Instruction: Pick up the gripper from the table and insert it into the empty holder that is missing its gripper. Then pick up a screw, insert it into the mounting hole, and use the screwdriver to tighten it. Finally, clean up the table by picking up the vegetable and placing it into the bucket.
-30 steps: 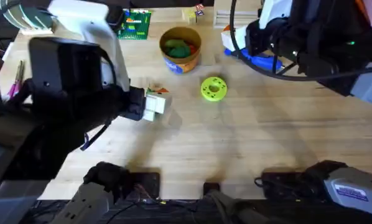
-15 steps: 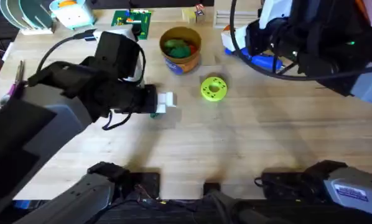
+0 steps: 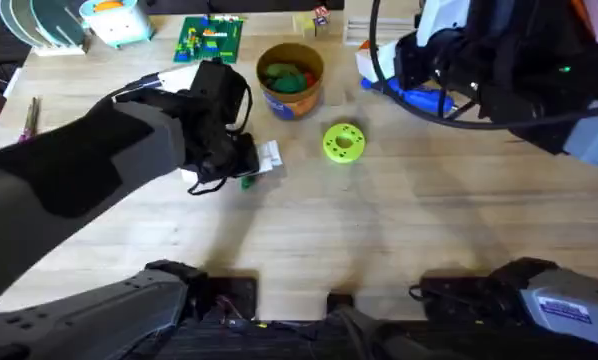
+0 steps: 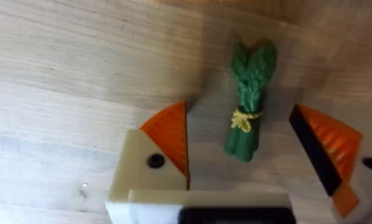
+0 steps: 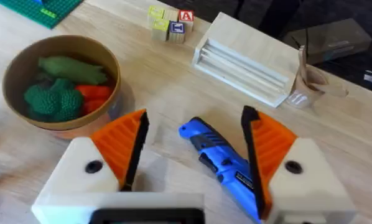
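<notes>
On the wooden table (image 3: 399,230), left of centre: left gripper (image 4: 242,149), jaws spread wide, orange pads either side of the vegetable (image 4: 248,99) without touching it. Item is a small dark-green asparagus bundle tied with a yellow band, lying flat on the wood between the fingers. From overhead, the left arm covers nearly all of it; a sliver of green shows at the gripper's edge.

At the far right of the table: right gripper (image 5: 195,152), jaws wide, holding nothing, poised over the blue screwdriver (image 5: 220,162), which lies on the table between the pads.

Far centre: bucket (image 3: 290,78), tan tub with blue label, upright, already containing green and orange toy produce. Just beside it toward the near side, a lime-green disc (image 3: 343,142) with holes.

Progress, as judged: cleanup step is in hand; vegetable not yet gripped, not yet lifted, well apart from the bucket. Remaining: close, lift, carry, release over the tub.

Not determinable: the small orange gripper piece, its holder, the screw and the mounting hole cannot be picked out, so the state of the insertion and tightening steps is unverified. The right arm's bulk blocks the table corner beneath it overhead.
</notes>
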